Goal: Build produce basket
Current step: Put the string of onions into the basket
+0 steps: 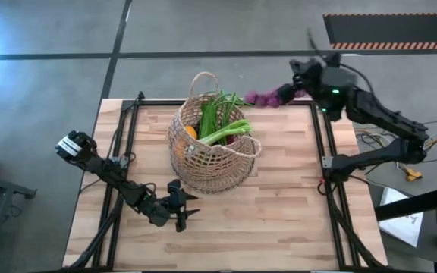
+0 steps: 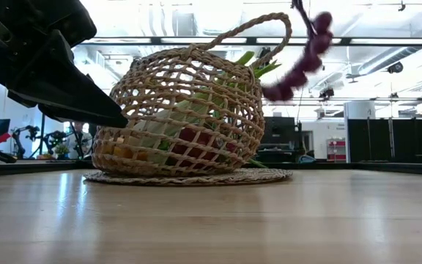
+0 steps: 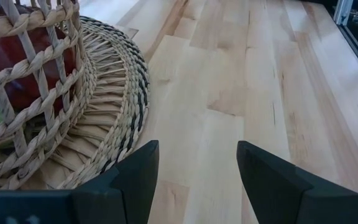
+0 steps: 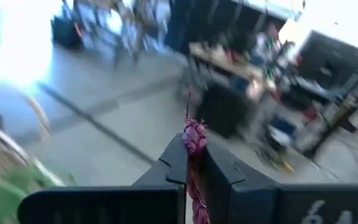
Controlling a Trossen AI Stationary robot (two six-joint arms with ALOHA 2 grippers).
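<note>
The large round tan wicker basket (image 1: 209,148) with an open weave sits on a flat round woven mat (image 2: 189,177) near the middle of the pale wooden table (image 1: 279,212). Green long-leaved stalks (image 1: 217,112), a pale leek (image 1: 226,133), something orange (image 1: 191,132) and a dark red item (image 3: 33,53) lie inside it. The right gripper (image 1: 293,89) hangs above the table's far right edge, its fingers closed on a braided string of purple onions that dangles in the air just right of the basket's loop handle (image 2: 251,33). The left gripper (image 1: 184,205) waits low on the near side, just beside the basket, fingers (image 3: 138,174) half open and holding nothing.
</note>
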